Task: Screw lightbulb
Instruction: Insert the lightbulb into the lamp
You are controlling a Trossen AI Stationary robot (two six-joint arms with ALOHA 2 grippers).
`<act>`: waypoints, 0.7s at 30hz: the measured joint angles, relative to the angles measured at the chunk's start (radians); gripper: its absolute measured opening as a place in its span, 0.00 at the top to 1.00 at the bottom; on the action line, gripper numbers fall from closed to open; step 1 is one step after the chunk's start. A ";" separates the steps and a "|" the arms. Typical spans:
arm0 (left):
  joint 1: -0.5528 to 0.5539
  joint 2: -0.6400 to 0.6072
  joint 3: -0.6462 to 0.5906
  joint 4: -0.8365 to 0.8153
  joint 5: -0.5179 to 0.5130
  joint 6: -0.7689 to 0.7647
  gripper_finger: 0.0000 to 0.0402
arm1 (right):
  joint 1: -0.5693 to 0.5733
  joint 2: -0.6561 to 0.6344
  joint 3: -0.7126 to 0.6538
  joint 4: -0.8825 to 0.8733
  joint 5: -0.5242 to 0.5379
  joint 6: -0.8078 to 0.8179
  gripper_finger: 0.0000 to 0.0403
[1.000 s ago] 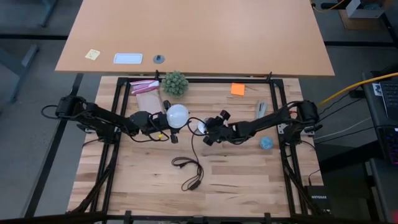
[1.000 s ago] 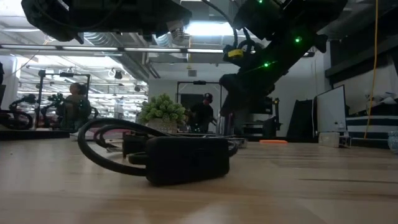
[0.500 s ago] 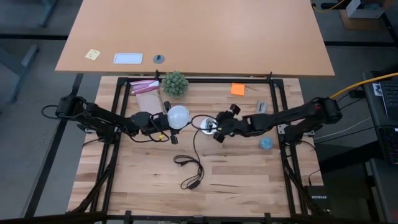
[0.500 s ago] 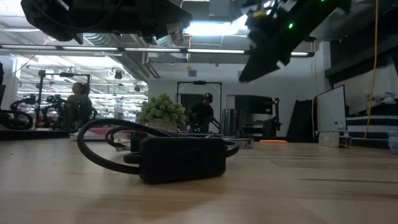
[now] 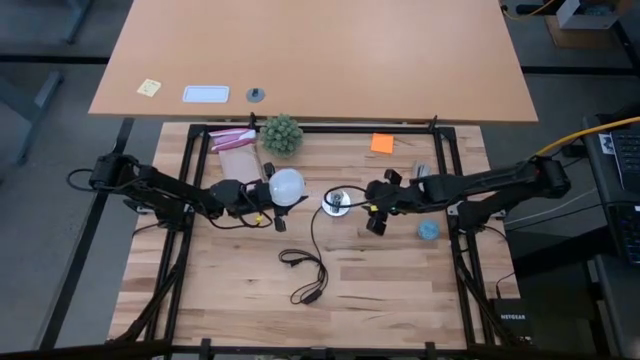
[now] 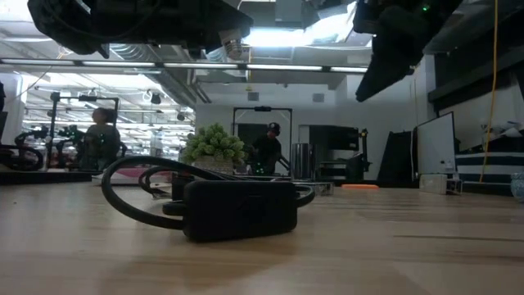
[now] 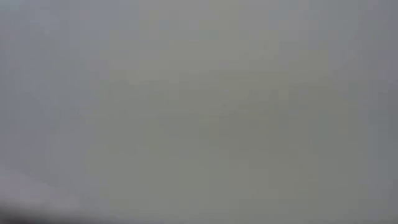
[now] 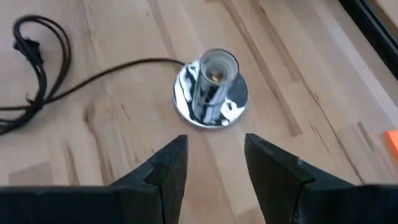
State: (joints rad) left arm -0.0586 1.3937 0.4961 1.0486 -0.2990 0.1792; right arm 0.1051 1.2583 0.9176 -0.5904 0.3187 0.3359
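socket (image 5: 337,201) now stands free: my right end effector (image 5: 376,212), open and empty, has backed off; left end effector (image 5: 262,196) holds the lightbulb (image 5: 287,186) beside the socket, ready.

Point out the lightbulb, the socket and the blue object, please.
lightbulb (image 5: 287,186), high view, on its white dome.
socket (image 8: 211,87), right wrist view, on its silvery body.
blue object (image 5: 428,229), high view, on its middle.

The lightbulb (image 5: 287,185) is a round, white, frosted globe seen from above. It lies toward the far-left part of the wooden surface (image 5: 380,270), nearer the far edge than the near one. Its dome faces the middle of the surface, and its narrow base end points toward the left edge, hidden in the left gripper (image 5: 262,195) that grips it.
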 joint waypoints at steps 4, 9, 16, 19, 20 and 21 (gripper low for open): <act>0.000 0.009 0.000 0.003 0.000 -0.012 0.61 | 0.000 -0.023 0.000 -0.004 0.001 0.000 0.59; 0.000 0.024 0.000 0.008 0.000 -0.037 0.61 | 0.000 -0.057 0.000 0.007 0.011 -0.004 0.59; 0.001 0.084 0.043 0.011 0.000 -0.052 0.61 | 0.000 -0.109 0.001 0.203 0.071 -0.056 0.59; 0.002 0.130 0.083 0.016 0.001 -0.043 0.61 | 0.000 -0.111 0.001 0.321 0.072 -0.113 0.59; 0.002 0.147 0.101 0.019 0.006 -0.036 0.61 | 0.000 -0.111 0.001 0.352 0.072 -0.134 0.59; 0.003 0.166 0.117 0.019 0.007 -0.027 0.61 | 0.000 -0.111 0.001 0.374 0.071 -0.148 0.59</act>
State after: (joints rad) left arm -0.0556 1.5594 0.6136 1.0671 -0.2917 0.1517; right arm 0.1047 1.1469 0.9184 -0.2165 0.3901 0.1879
